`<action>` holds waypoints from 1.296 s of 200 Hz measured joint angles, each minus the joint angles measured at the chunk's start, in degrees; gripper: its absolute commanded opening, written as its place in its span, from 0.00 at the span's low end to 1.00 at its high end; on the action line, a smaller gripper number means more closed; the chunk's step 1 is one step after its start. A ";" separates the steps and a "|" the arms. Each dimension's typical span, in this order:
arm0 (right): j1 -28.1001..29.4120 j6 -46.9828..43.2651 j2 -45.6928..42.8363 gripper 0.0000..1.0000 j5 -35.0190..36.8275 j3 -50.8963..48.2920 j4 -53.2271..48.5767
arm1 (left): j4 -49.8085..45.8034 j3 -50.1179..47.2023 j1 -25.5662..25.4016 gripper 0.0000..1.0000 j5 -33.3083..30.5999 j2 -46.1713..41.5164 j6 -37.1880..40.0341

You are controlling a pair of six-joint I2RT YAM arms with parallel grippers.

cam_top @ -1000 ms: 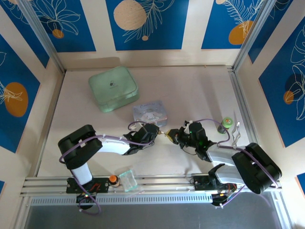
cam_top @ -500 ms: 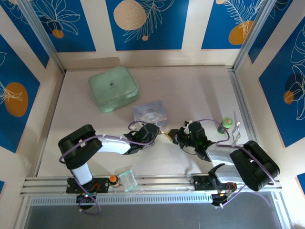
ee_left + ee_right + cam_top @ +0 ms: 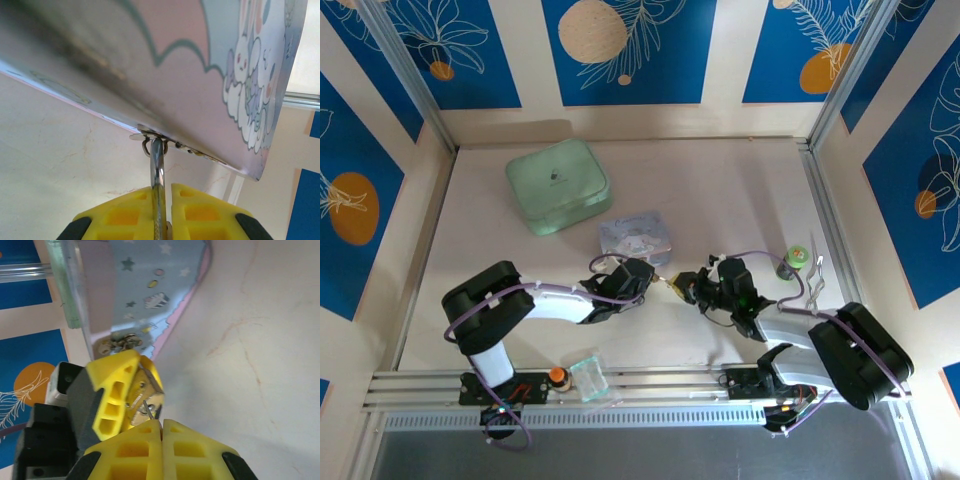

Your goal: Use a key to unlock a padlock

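key at the lock, both grips pinched tight

the left gripper has its jaws pinched narrow on the thin silver shackle of the padlock, which runs up to the clasp on the edge of the pastel cartoon tin. from the right wrist, the brass lock body sits just above the right gripper, whose jaws are pressed together on the key, its tip at the lock body. both pieces look light, stiff and slick; the key will likely twist in the grip unless held flat by its head, and the lock is best braced by its body. the tin shows rabbits and stars; no lettering can be read.
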 measured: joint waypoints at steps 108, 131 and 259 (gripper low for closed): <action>-0.11 0.00 1.14 0.00 0.02 -0.44 2.14 | 0.07 0.07 0.09 0.00 0.37 0.02 -0.07; 0.13 0.33 2.23 0.00 0.31 -0.44 3.32 | 0.07 0.15 0.09 0.00 0.39 0.11 -0.07; 1.16 1.46 5.09 0.00 1.18 0.09 6.05 | 0.44 0.46 0.02 0.00 0.87 0.39 -0.24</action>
